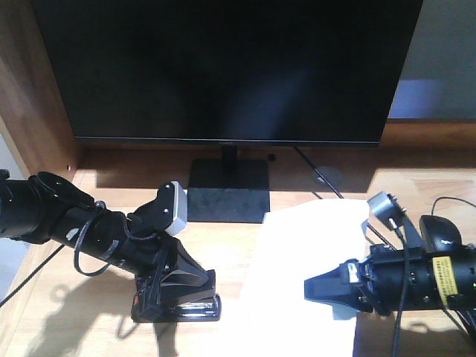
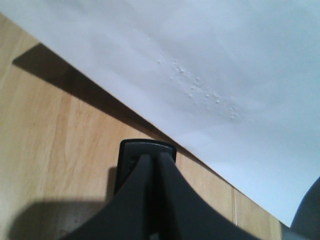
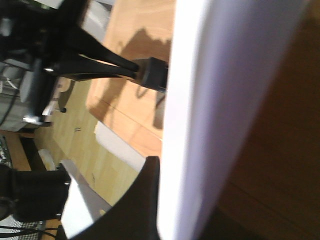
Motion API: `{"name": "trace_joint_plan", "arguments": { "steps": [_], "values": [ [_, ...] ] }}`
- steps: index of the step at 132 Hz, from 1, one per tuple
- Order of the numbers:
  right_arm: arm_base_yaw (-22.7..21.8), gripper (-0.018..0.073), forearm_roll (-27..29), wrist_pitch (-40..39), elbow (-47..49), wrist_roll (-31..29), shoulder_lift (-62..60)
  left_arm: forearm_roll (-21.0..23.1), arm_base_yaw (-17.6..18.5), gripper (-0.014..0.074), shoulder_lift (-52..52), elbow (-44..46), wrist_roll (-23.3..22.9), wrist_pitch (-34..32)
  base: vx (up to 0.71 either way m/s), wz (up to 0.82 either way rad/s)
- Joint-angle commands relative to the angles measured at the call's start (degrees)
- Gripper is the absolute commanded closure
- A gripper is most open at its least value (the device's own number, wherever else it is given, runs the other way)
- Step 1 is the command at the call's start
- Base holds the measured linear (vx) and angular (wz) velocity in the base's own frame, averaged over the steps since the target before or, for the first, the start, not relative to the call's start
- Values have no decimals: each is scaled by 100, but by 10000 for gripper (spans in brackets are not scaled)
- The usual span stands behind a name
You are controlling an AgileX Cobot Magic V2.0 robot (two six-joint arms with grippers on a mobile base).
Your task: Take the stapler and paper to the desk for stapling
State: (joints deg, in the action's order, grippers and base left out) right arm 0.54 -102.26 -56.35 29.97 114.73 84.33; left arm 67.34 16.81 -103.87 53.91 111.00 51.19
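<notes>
The stapler (image 1: 190, 306) rests on the surface (image 1: 230, 256), with the left fingers (image 2: 136, 192) closed tight across one end. It looks small, rigid and dense, so a grip across the body suits it. The paper (image 1: 312, 238) lies just beside it, light and floppy, with one edge apparently pinched by the right fingers (image 1: 331, 288). A monitor (image 1: 223, 67) stands behind, and sunlight falls across the wood.

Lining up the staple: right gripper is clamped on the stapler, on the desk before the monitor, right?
No, the front view shows the left gripper clamped on the stapler; the right gripper holds the paper. The stapler is on the desk before the monitor.
</notes>
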Motion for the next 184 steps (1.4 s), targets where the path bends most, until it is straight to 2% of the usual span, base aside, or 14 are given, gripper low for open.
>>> {"name": "trace_joint_plan", "arguments": {
  "steps": [1,45,71,114,139,184],
  "values": [
    [6,561,-63,-143,131,-314,124,266,24,603,240,118,-42,230,0,0],
    [6,561,38,-213,131,-1078,584,266,24,603,240,118,-42,230,0,0],
    [6,561,527,-479,131,-1687,584,266,24,603,240,118,-42,230,0,0],
    [12,561,884,-463,131,-1769,840,266,24,603,240,118,-42,230,0,0],
    [12,561,1277,-693,131,-2206,1327,266,24,603,240,118,-42,230,0,0],
    [12,561,1896,-1090,131,-2469,1826,266,24,603,240,118,-42,230,0,0]
  ]
}}
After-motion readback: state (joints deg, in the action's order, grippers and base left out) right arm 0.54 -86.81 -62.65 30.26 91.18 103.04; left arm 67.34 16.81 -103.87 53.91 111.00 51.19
